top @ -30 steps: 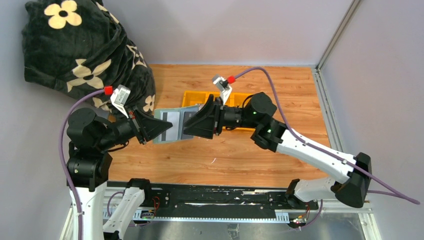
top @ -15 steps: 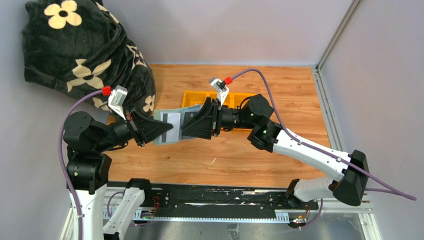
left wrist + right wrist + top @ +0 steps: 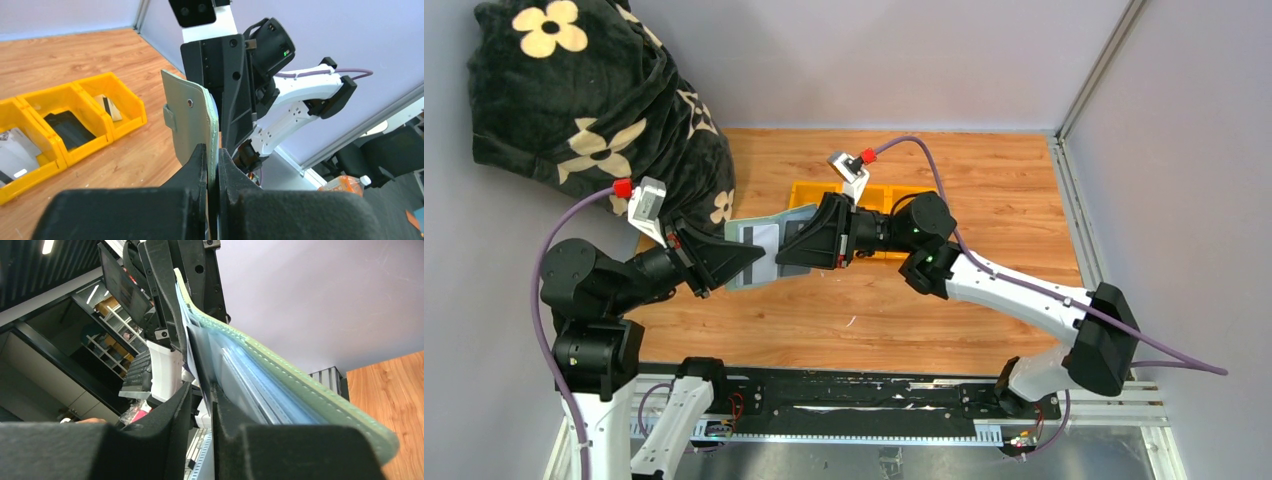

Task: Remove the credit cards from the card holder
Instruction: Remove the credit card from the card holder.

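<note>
The sage green card holder (image 3: pixel 754 252) hangs open in the air between my two grippers. My left gripper (image 3: pixel 736 264) is shut on its left edge; in the left wrist view the jaws (image 3: pixel 212 159) pinch the green cover (image 3: pixel 192 117). A grey card with a dark stripe (image 3: pixel 761 236) shows in the holder. My right gripper (image 3: pixel 790 250) is at the holder's right side. In the right wrist view its jaws (image 3: pixel 201 390) stand slightly apart, with a thin dark card edge (image 3: pixel 199 355) between them beside the blue leaves (image 3: pixel 260 385).
A yellow three-compartment tray (image 3: pixel 809 190) lies behind the grippers. In the left wrist view the tray (image 3: pixel 125 117) holds a black card (image 3: pixel 70 129), a grey one (image 3: pixel 12 150) and a tan one (image 3: pixel 107 106). A dark flowered blanket (image 3: pixel 594 100) is piled at the back left.
Both grippers and the holder have shifted left. The right gripper has moved further onto the holder's right side. The left arm's base link has stayed still.
</note>
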### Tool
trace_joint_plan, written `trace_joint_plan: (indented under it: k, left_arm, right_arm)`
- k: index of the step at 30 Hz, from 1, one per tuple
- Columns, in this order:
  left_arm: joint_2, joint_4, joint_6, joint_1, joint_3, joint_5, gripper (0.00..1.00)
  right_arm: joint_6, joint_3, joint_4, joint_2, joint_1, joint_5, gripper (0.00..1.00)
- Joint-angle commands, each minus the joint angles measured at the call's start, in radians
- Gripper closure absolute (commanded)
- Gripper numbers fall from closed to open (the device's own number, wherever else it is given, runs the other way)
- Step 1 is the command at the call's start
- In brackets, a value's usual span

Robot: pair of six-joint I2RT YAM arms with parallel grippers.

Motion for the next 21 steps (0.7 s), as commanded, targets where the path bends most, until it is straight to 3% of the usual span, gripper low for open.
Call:
trace_joint_plan:
  k: [1, 7, 17, 19, 21]
  left_arm:
    - [-0.003, 0.038, -0.054, -0.006, -0.057, -0.001, 1.0]
    - [-0.032, 0.167, -0.172, -0.006, -0.111, 0.027, 0.93]
    - [-0.034, 0.146, -0.132, -0.006, -0.139, -0.003, 0.87]
    - [-0.031, 0.143, -0.131, -0.006, -0.142, -0.014, 0.85]
    - [-0.031, 0.144, -0.133, -0.007, -0.142, -0.018, 0.84]
  right_arm:
    - [0.112, -0.008, 0.245, 0.041, 0.035, 0.011, 0.79]
    - [0.196, -0.015, 0.389, 0.112, 0.035, 0.045, 0.83]
    - [0.24, -0.004, 0.54, 0.15, 0.047, 0.034, 0.66]
    - [0.206, -0.002, 0.504, 0.139, 0.056, 0.031, 0.67]
    - [0.186, 0.003, 0.46, 0.135, 0.061, 0.031, 0.77]
